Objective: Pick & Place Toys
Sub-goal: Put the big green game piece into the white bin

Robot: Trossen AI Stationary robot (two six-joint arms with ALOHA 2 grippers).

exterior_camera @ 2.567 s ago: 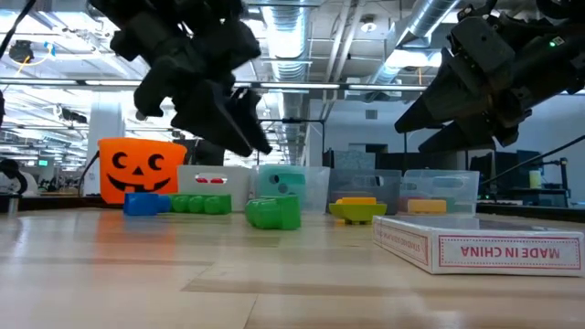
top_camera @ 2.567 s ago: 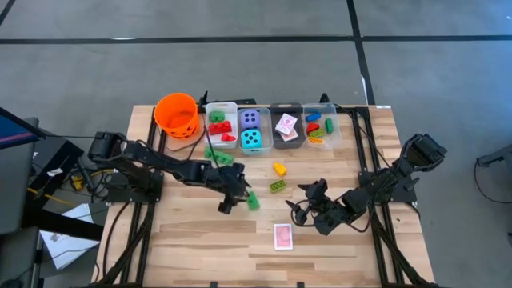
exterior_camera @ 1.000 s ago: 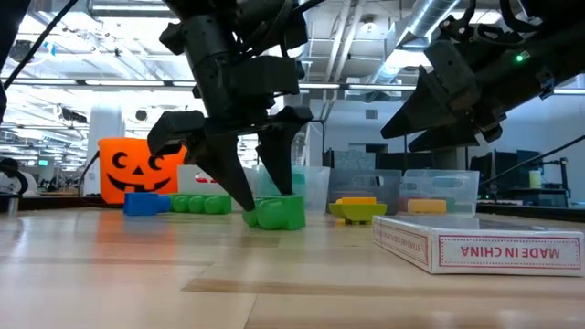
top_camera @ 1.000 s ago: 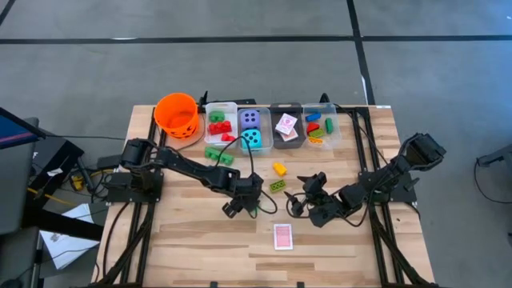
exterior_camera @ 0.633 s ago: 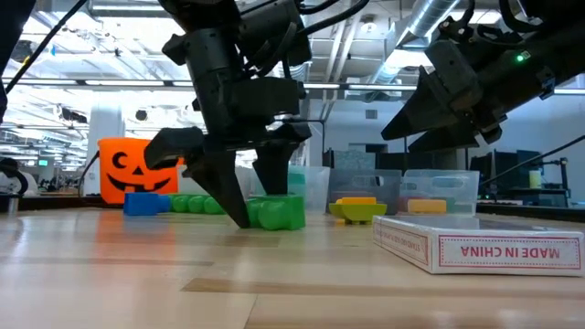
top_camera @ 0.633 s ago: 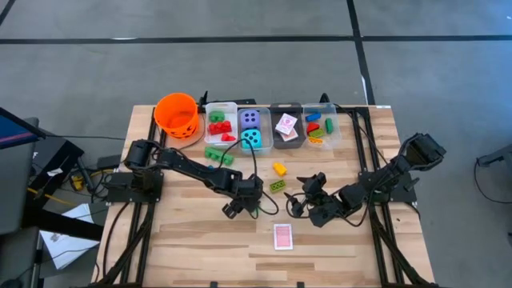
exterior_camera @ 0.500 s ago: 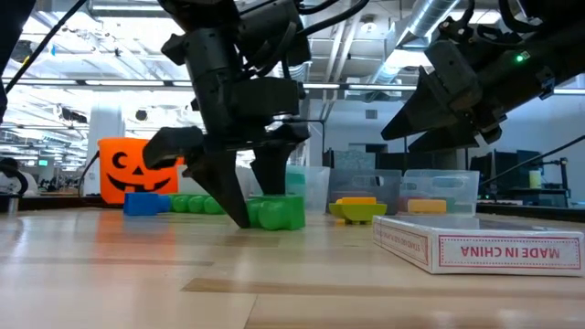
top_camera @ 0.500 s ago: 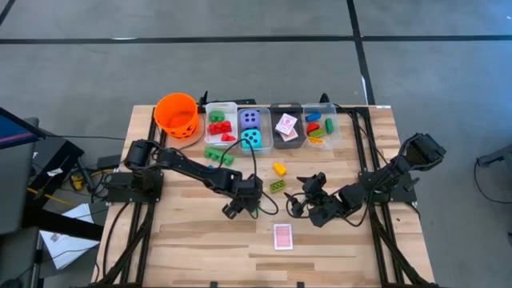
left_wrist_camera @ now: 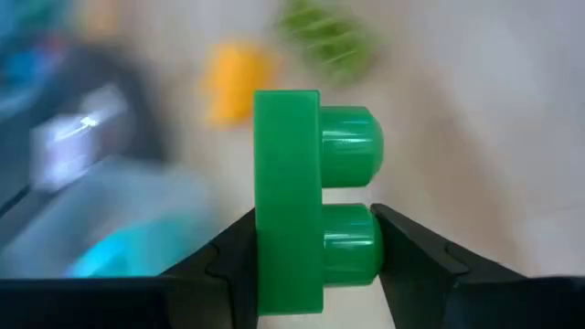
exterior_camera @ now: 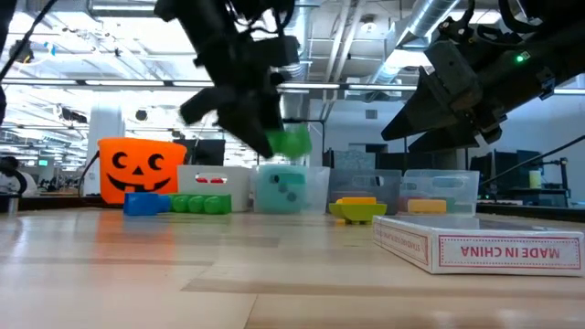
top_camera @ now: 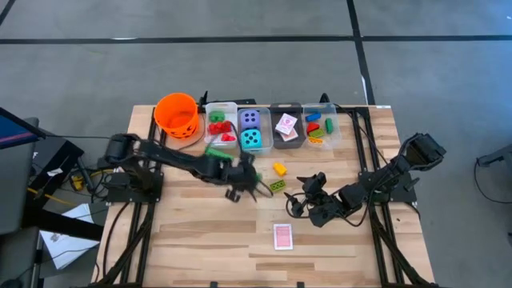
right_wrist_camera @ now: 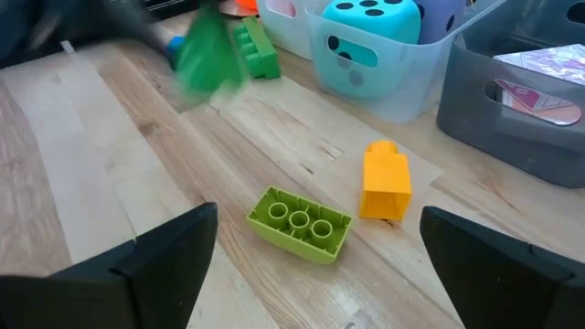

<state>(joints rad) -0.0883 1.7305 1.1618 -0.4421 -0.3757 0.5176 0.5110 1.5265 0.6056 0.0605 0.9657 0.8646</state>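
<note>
My left gripper (top_camera: 241,184) is shut on a green brick (left_wrist_camera: 302,206), which it holds above the table's middle; the brick also shows in the low view (exterior_camera: 291,142). My right gripper (top_camera: 302,198) is open and empty, hovering right of the middle. Between its fingers the right wrist view shows a lime brick (right_wrist_camera: 300,222) lying studs down and a yellow brick (right_wrist_camera: 385,181) on its side. A pink card box (top_camera: 282,236) lies flat near the front edge. One more green brick lies near the bins. My left gripper pinches the green brick between its two fingers: one finger on the flat base side (left_wrist_camera: 260,274), the other on the top of a stud (left_wrist_camera: 370,251). The brick is lifted clear of the table, its studs pointing sideways.
An orange bucket (top_camera: 177,114) stands at the far left. Beside it is a row of bins: one with red and green bricks (top_camera: 222,124), one with two dice (top_camera: 253,130), a grey one with cards (top_camera: 286,126), one with mixed bricks (top_camera: 318,126).
My left gripper has shut on the green brick on the table, then risen with it and gone toward the far edge. The brick is now lifted clear. My right gripper has kept still.
</note>
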